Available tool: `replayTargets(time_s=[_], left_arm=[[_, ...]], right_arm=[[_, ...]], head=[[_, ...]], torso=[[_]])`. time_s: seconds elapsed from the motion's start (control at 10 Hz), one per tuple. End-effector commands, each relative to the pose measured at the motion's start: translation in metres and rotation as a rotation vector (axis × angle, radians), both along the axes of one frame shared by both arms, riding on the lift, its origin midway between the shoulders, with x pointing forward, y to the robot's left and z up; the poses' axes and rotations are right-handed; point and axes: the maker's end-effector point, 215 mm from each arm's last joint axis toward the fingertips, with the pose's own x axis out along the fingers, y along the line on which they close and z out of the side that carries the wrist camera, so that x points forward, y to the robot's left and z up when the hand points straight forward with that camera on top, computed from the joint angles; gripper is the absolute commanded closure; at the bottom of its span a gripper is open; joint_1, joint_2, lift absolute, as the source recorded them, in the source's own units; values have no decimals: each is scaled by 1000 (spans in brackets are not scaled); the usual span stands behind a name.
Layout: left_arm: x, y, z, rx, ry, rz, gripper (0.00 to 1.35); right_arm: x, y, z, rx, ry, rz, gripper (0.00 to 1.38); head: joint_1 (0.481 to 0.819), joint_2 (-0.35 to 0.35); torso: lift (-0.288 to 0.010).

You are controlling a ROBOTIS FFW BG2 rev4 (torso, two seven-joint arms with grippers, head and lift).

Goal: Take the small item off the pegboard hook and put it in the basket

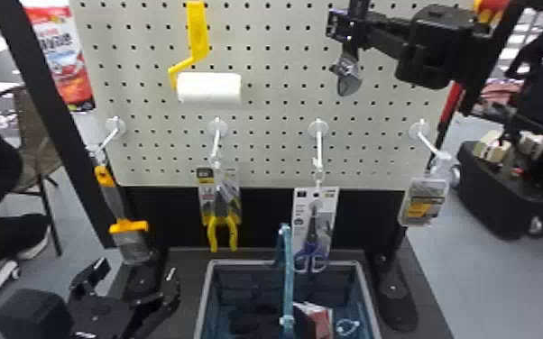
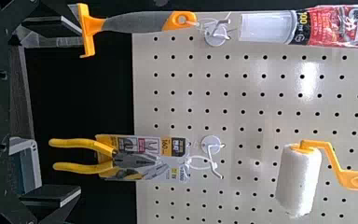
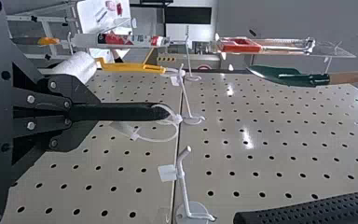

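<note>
- The right gripper (image 1: 352,28) is up high by the pegboard (image 1: 275,58). Its jaws are shut with nothing in them.
- The wrench's black handle (image 3: 121,112) goes up past those jaws, and its shiny metal head is just under them.
- A see-through tie (image 3: 177,119) is at the top end of the handle, above the jaws, close to a white hook (image 3: 185,98). I can't tell if it is off the hook.
- The left gripper (image 1: 136,269) is down low, and its jaws are wide apart with nothing in them.
- The basket (image 1: 239,262) is on the black surface (image 1: 185,263), well below the right jaws and to the right of the left jaws. It has some things in it.
- The white roller (image 1: 209,88) is to the left of the right jaws.
- The scissors (image 1: 313,239) and yellow pliers (image 1: 221,221) hang lower than the right jaws.
- The scraper (image 1: 115,203) hangs above the left jaws.
- A little pack (image 1: 424,203) hangs lower than the right jaws and more to the right.
</note>
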Motion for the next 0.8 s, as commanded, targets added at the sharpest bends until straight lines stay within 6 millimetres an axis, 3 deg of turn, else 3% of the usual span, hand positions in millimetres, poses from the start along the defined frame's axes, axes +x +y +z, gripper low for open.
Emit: replayTargets(time_s=[0.0,0.7], left_arm=[[1,-1,1,-1,-1,-1,117],[3,-3,7,-8,-17,-2,117]], right_arm=[[-6,-4,-1,17,-4,-7,1240],[0,-36,-39,112,78,-84,1240]], head=[[549,0],[549,0]], torso=[[-100],[-100]])
